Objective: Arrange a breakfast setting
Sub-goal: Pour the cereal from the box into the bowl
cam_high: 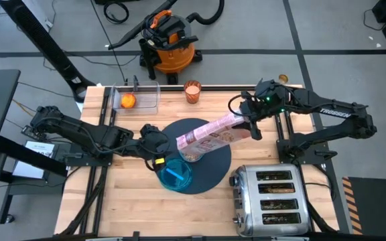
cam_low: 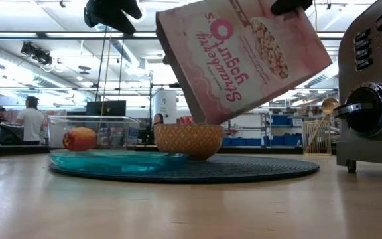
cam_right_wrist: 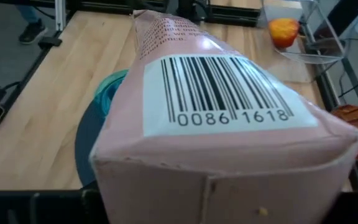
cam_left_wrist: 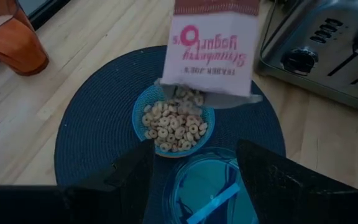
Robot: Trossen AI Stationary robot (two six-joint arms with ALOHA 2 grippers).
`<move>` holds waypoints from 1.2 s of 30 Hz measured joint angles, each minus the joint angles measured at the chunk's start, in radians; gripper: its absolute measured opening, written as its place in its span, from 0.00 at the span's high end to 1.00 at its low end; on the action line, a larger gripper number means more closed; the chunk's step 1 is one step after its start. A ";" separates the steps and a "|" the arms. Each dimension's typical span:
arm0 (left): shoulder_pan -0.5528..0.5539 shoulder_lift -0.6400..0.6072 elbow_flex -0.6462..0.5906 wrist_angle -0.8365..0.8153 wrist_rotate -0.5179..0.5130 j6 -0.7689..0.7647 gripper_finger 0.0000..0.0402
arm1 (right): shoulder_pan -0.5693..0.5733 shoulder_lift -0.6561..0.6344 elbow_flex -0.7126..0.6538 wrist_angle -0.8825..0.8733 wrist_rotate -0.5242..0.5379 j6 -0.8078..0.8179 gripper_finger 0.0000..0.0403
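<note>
Pinching the tall pink cardboard cereal box [cam_high: 210, 134] by its bottom end with the right claw [cam_high: 250, 126], mouth tilted down just above the small light-blue bowl [cam_left_wrist: 174, 121]. Already well filled with cereal rings, and sitting near the middle of the large round dark blue-grey woven mat [cam_high: 214, 169]. Hovering close by with the left claw [cam_high: 161, 152], fingers spread and holding nothing, over the see-through teal plate [cam_high: 175, 175] just beside the bowl at the mat's edge. Likely to overflow with any further tilt, scattering rings across mat and plate. Could also catch the bowl's rim with the box mouth on swinging back upright, sliding or tipping it. Risks a slipping grip too, given a hold only at the far end of a long, light carton. Little room between the two arms, hence a possible clash on retreat. Well apart from the pour: translucent orange cup [cam_high: 191, 92] at the surface's far edge, red-orange fruit [cam_high: 127, 101] in a clear tub [cam_high: 154, 99] near it. Nearer the danger: chrome toaster [cam_high: 270, 197], just beside the mat. No toast made out.
</note>
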 joint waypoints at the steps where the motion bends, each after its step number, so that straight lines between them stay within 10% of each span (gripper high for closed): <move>1: 0.000 0.000 0.000 0.000 0.000 0.000 0.42 | 0.000 0.001 0.000 -0.003 0.013 -0.002 0.52; 36: -0.001 0.000 0.000 0.014 -0.001 -0.001 0.42 | 0.024 0.018 -0.002 0.034 0.050 0.005 0.52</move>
